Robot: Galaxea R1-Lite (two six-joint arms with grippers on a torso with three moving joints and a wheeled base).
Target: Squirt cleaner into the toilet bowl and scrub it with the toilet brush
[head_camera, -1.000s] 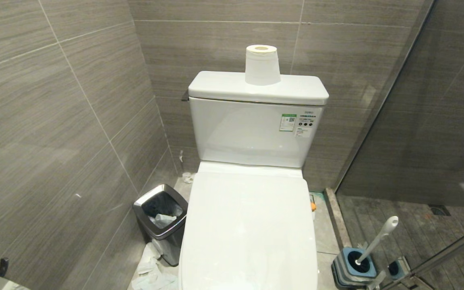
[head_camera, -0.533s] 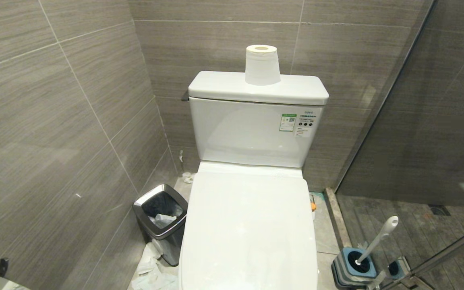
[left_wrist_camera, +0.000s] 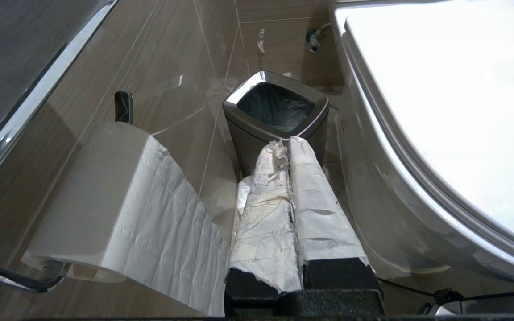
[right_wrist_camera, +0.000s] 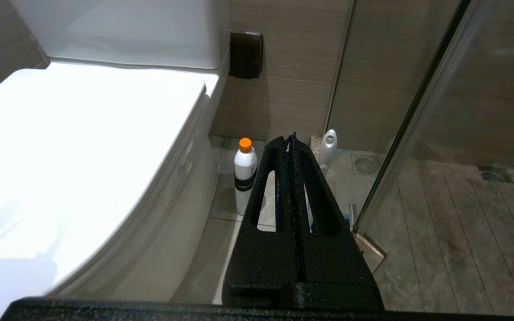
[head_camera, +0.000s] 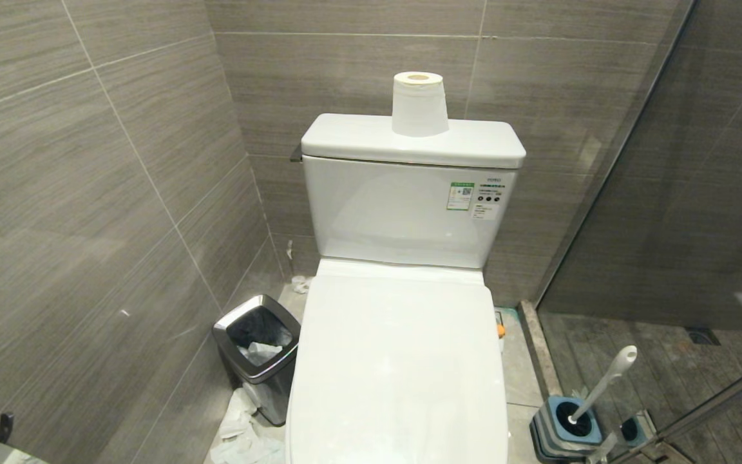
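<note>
Nothing is begun: the toilet bowl's lid (head_camera: 397, 361) is down, both pincers, left pincer (left_wrist_camera: 289, 142) and right pincer (right_wrist_camera: 291, 138), are pressed together and empty, so lifting it likely comes first.

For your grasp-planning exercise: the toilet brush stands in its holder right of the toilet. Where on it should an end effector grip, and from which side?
Grip the toilet brush on its slim white handle, probably just below the rounded tip. The handle leans up and to the right out of the holder, so its upper part stands free. Come from above, fingers across the shaft; the bristle head sits buried in the holder.
</note>
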